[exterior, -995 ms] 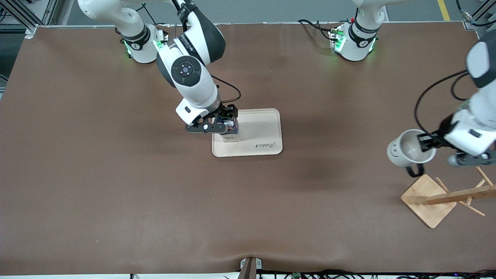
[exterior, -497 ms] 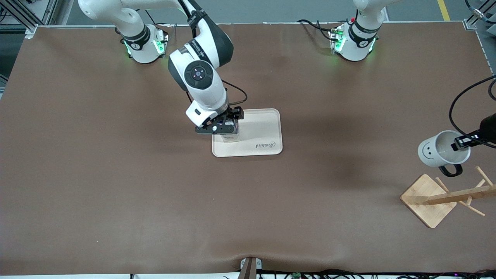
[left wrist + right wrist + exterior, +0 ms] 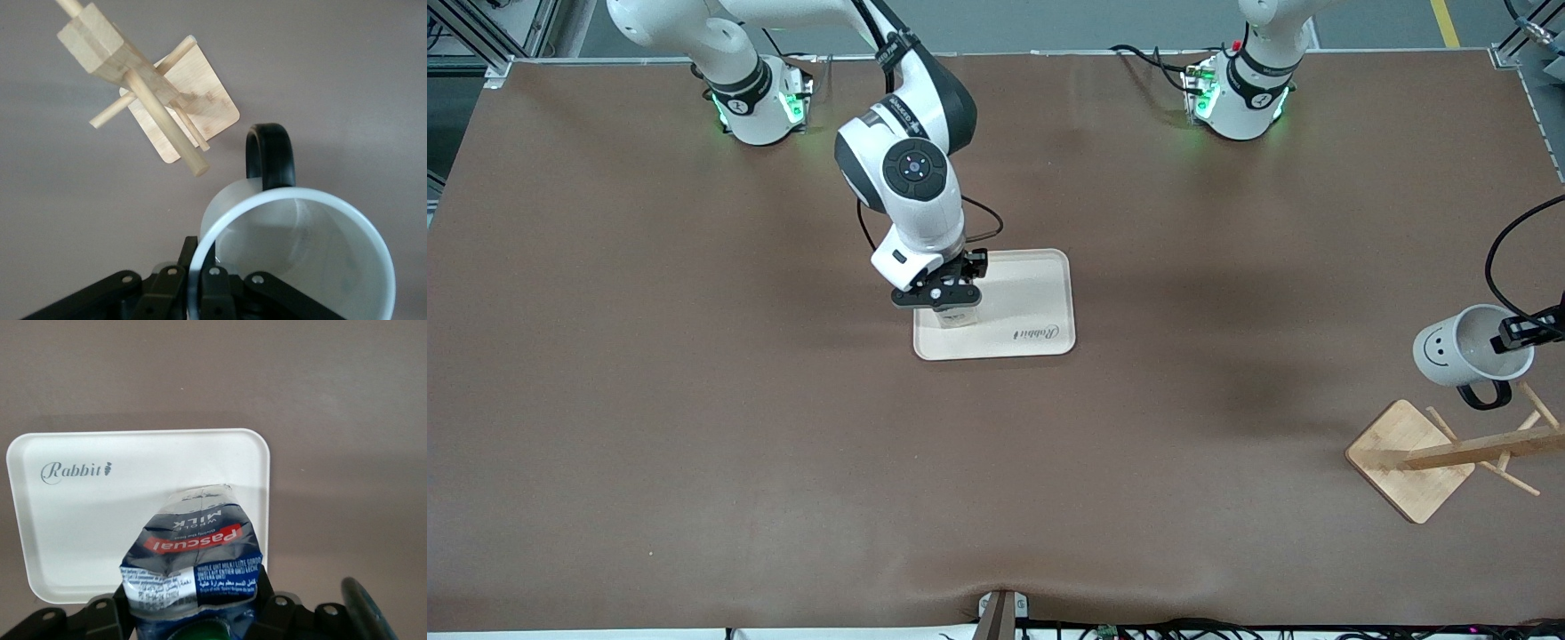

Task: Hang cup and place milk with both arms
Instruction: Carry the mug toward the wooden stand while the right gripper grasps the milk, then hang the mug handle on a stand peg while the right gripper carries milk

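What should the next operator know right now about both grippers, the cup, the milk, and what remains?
Left gripper: shut on the cup rim, held in the air above the wooden rack, handle toward a peg; not yet hung.
Right gripper: closing on the milk, which stands at the tray end toward the right arm.
Left to do: hook the handle on a peg, grip and place the milk, withdraw both arms.

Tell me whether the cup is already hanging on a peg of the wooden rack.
No. The cup is held by its rim in the left gripper, clear of the wooden rack and its pegs.
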{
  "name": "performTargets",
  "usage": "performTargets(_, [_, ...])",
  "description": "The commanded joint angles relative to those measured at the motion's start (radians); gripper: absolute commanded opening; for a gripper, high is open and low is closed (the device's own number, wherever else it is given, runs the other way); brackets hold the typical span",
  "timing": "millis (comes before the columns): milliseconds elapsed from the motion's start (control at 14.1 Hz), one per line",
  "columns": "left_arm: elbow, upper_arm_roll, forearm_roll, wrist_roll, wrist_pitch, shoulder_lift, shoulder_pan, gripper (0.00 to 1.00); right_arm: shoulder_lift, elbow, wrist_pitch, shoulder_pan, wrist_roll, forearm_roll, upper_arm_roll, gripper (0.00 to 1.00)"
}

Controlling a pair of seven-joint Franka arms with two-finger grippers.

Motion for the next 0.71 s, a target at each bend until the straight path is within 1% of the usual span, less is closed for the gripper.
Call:
performTargets(0, [0.002,-0.007,-0.015,0.058,0.004,-0.016,0.033,0.00,-0.025,0.089,-0.132,-0.022,0.021,-0.009,-0.010,0.02])
performTargets(142, [0.002,-0.007,-0.018,0.093,0.012,-0.018,0.057,0.00,-0.028,0.171,-0.241,-0.076,0.016,0.006,-0.009,0.02])
performTargets(213, [0.002,-0.007,-0.044,0.117,0.024,-0.018,0.074,0.00,-0.040,0.188,-0.278,-0.101,0.016,0.026,-0.009,0.02])
performTargets(284, [0.002,-0.006,-0.065,0.145,0.026,-0.018,0.086,0.00,-0.068,0.188,-0.284,-0.121,0.022,0.038,-0.009,0.02])
performTargets(426, [0.002,-0.007,-0.072,0.159,0.027,-0.015,0.097,0.00,-0.123,0.180,-0.304,-0.179,0.013,0.040,-0.009,0.02])
performTargets(639, [0.001,-0.006,-0.104,0.187,0.055,-0.007,0.128,0.00,-0.187,0.176,-0.374,-0.234,0.012,0.035,-0.010,0.02])
